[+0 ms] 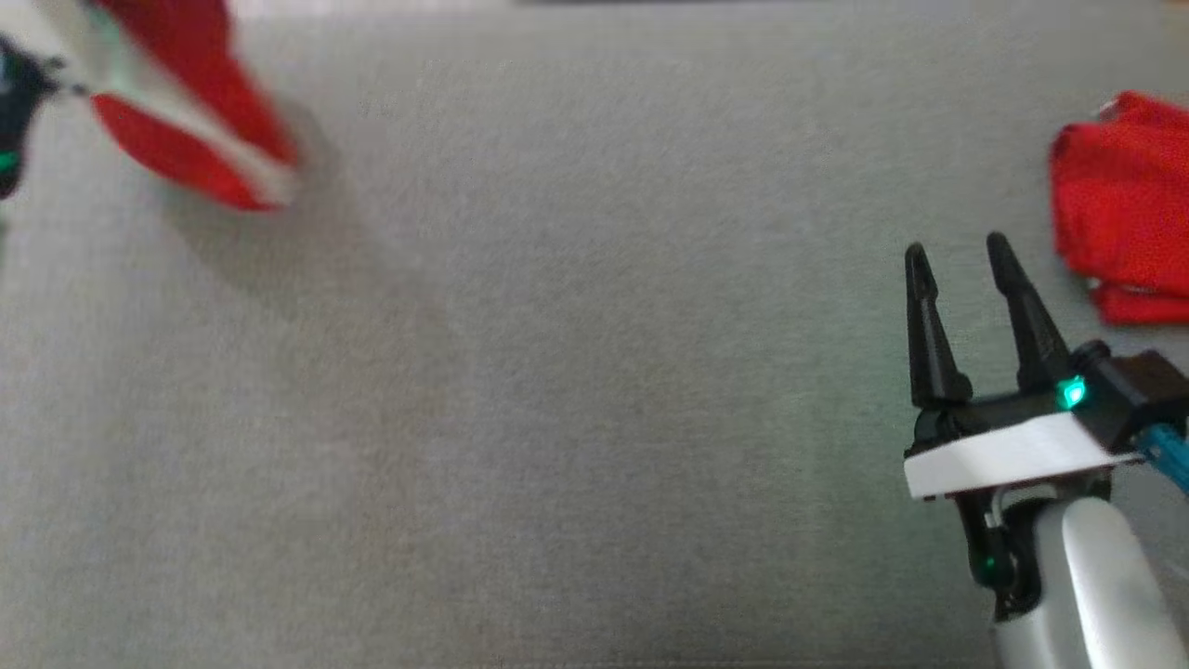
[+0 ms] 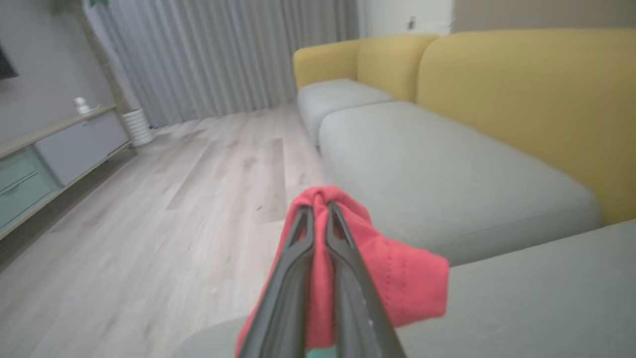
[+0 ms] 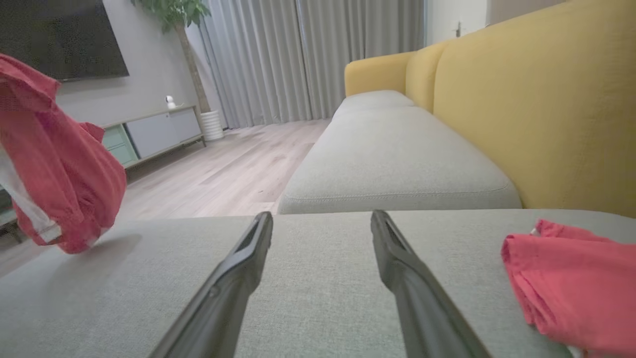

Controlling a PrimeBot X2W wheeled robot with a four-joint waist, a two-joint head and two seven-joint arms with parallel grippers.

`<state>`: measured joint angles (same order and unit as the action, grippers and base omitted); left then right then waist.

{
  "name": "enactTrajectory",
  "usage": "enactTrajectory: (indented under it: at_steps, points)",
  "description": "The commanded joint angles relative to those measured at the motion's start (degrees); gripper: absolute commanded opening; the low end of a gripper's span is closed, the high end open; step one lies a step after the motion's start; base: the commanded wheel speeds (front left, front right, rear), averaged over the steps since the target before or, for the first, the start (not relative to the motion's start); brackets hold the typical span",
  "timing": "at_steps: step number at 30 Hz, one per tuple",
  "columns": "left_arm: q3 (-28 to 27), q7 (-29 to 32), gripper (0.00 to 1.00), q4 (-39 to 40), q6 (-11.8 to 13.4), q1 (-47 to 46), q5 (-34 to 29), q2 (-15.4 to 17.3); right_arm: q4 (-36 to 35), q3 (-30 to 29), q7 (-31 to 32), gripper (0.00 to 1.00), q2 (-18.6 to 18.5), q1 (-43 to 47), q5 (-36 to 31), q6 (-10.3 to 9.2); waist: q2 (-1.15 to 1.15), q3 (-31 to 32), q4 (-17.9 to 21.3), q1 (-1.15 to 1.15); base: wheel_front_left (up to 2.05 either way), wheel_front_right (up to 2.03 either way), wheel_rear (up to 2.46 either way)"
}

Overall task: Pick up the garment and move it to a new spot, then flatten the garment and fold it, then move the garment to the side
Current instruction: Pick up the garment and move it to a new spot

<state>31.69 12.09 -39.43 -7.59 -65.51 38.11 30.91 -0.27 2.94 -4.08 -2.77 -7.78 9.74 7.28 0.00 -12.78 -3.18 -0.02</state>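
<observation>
While aloft, garment point(image 2: 407, 283) between left fingers point(image 2: 288, 278)

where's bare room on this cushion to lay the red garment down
The middle of the grey cushion is bare, from the hanging garment in the shut left gripper across to the open right gripper. The right edge is crowded by a folded red cloth.

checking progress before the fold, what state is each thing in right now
red and white garment: bunched, hanging from the left gripper
left gripper: shut on the garment
right gripper: open, empty, over the sofa cushion
second red garment: lying folded on the cushion, nothing touching it
</observation>
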Motion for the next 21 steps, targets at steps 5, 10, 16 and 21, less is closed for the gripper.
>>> enactTrajectory:
  at_steps: [5, 10, 16, 21]
  points:
    - [-1.3, 3.9, 0.00, 10.4, 1.4, -3.1, 4.6, -4.2, 0.8, 0.8, -2.4, 1.00, -0.1, 0.4, 1.9, 0.21, 0.00, 6.2, 4.7, 0.02, 0.00, 0.00, 0.00]
    - [-2.1, 6.1, 0.00, 17.2, 6.7, 1.7, 10.1, -11.7, 2.6, 0.8, -3.8, 1.00, -0.1, 0.9, 2.8, 0.21, 0.00, 6.4, 5.3, 0.02, 0.00, 0.00, 0.00]
    - [-3.1, 3.8, 0.00, 18.4, 15.2, 14.8, 13.4, -16.5, 4.4, 1.0, -4.7, 1.00, -0.1, 0.2, 3.2, 0.21, 0.00, 4.5, 6.2, 0.02, 0.00, 0.00, 0.00]
    - [-5.5, -1.0, 0.00, 11.3, 20.5, 26.7, 15.2, -17.4, 6.1, 1.1, -5.4, 1.00, -0.1, -0.8, 3.3, 0.21, 0.00, 2.2, 7.3, 0.02, 0.00, 0.00, 0.00]
